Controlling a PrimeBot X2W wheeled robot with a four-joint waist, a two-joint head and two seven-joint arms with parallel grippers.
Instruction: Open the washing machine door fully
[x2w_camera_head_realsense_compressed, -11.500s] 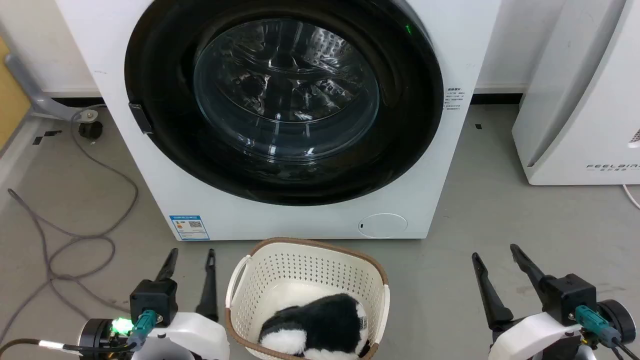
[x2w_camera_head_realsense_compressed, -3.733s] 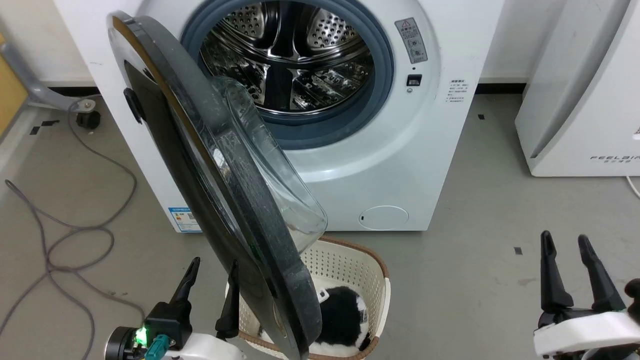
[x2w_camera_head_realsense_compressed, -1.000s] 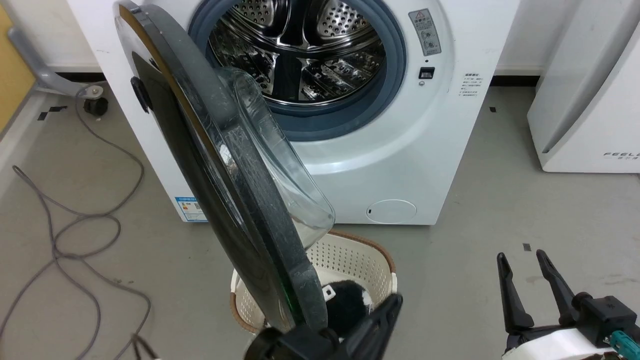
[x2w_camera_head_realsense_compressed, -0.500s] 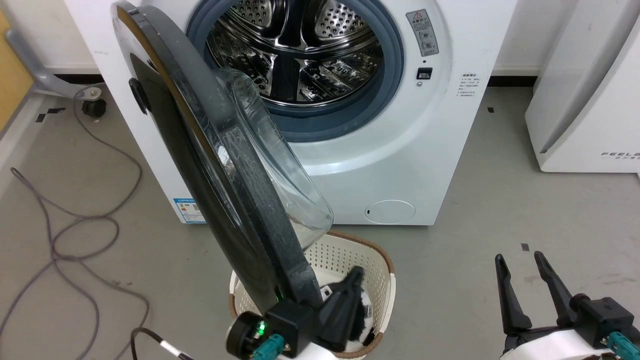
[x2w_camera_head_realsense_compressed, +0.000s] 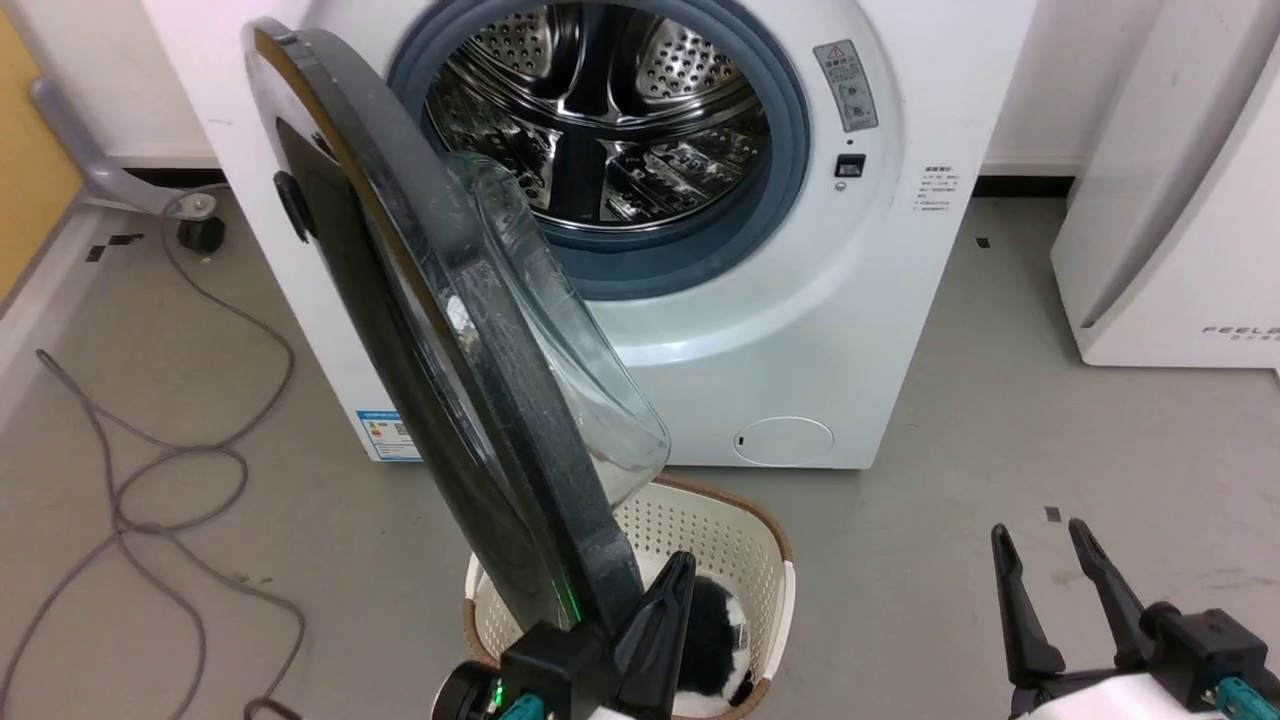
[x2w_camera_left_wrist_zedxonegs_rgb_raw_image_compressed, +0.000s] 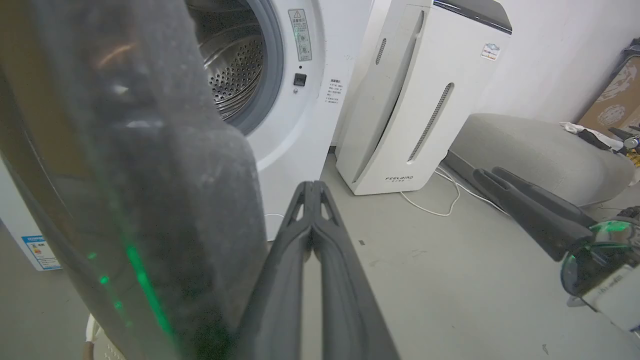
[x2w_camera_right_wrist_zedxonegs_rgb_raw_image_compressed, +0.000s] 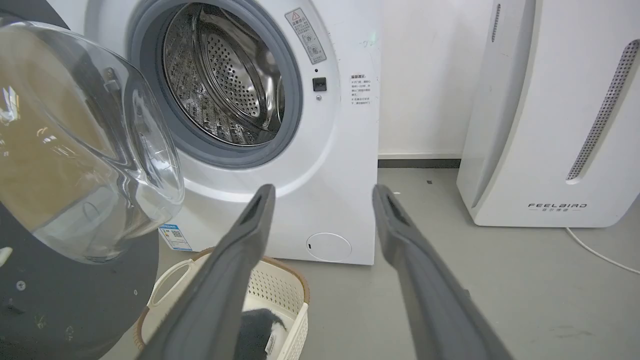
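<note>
The washing machine door (x2w_camera_head_realsense_compressed: 440, 330) stands partly swung out on its left hinge, its black rim edge-on and its clear glass bowl (x2w_camera_head_realsense_compressed: 570, 350) facing the open drum (x2w_camera_head_realsense_compressed: 600, 130). My left gripper (x2w_camera_head_realsense_compressed: 683, 562) is shut with nothing in it, low at the bottom centre, close against the inner right side of the door's lower rim. In the left wrist view the rim (x2w_camera_left_wrist_zedxonegs_rgb_raw_image_compressed: 150, 200) looms just left of the closed left gripper (x2w_camera_left_wrist_zedxonegs_rgb_raw_image_compressed: 312, 186); contact cannot be told. My right gripper (x2w_camera_head_realsense_compressed: 1038, 530) is open over the floor at the lower right, apart from the door (x2w_camera_right_wrist_zedxonegs_rgb_raw_image_compressed: 90, 150).
A cream basket (x2w_camera_head_realsense_compressed: 745, 545) holding a black-and-white plush toy (x2w_camera_head_realsense_compressed: 715, 625) sits on the floor under the door's lower edge. A white air purifier (x2w_camera_head_realsense_compressed: 1170, 200) stands to the right. Grey cable (x2w_camera_head_realsense_compressed: 150, 480) loops on the floor at the left.
Over the last second my left gripper has moved slightly left, staying close against the door's lower inner rim. The door's angle looks unchanged. The right gripper stays put.
</note>
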